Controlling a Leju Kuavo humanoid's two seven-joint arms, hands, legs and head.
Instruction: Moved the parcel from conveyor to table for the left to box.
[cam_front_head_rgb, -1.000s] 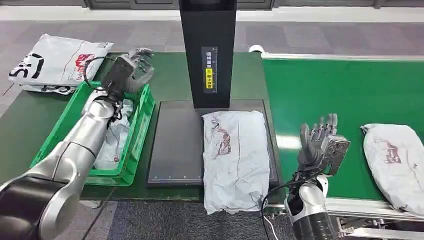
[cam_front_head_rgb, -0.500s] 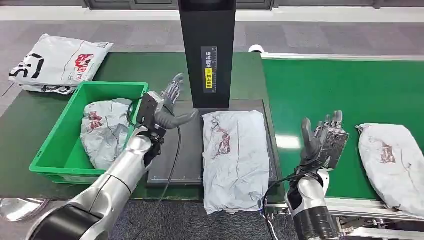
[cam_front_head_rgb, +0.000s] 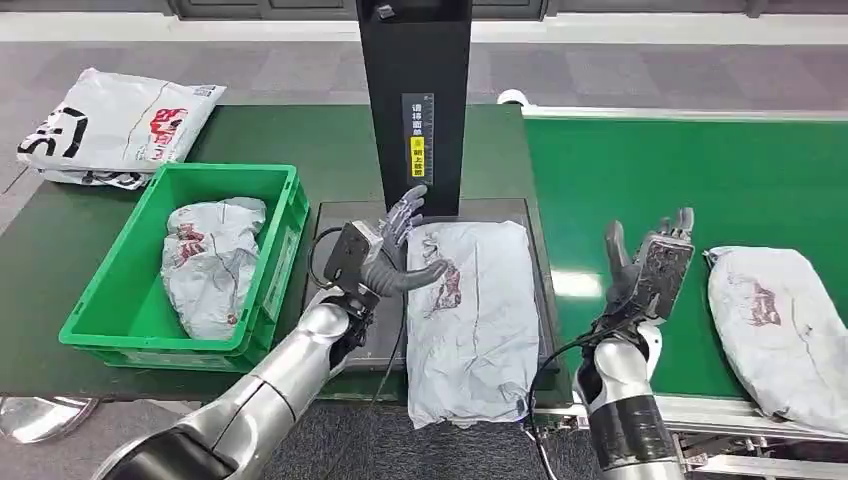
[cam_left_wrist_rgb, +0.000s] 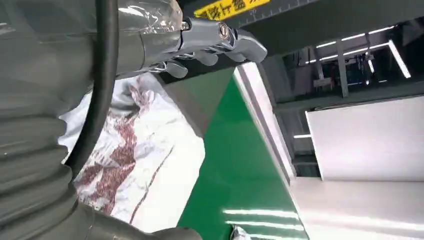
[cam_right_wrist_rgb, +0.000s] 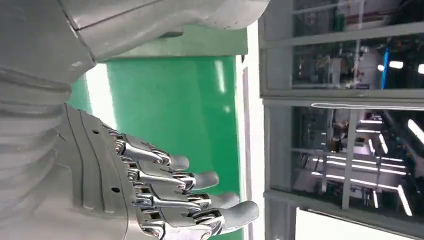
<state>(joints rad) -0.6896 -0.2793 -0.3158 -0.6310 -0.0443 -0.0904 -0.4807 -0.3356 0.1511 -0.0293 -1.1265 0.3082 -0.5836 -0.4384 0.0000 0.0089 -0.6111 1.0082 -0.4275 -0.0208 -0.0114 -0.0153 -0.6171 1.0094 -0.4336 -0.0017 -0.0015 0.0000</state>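
One crumpled grey plastic parcel with a red printed mark (cam_front_head_rgb: 468, 315) lies flat on the dark rectangular scale plate (cam_front_head_rgb: 345, 290) at the middle of the green table (cam_front_head_rgb: 40, 250). Its long axis runs from 12 to 6 o'clock in the head view; the far end sits just before the black upright scanner post (cam_front_head_rgb: 415, 105), and the near end hangs over the table's front edge. The red mark is on its far left part. The left hand (cam_front_head_rgb: 392, 258) is over the parcel's far left corner, fingers spread apart and holding nothing; whether it touches the wrapping cannot be told. The right hand (cam_front_head_rgb: 648, 268) is raised at 3 o'clock of the parcel, over the green conveyor belt (cam_front_head_rgb: 700, 180), fingers apart and empty. At 9 o'clock stands a green plastic crate (cam_front_head_rgb: 275, 290) with a similar grey bag (cam_front_head_rgb: 208, 262) inside. Another grey bag on the belt (cam_front_head_rgb: 780, 330) lies at the far 3 o'clock side.
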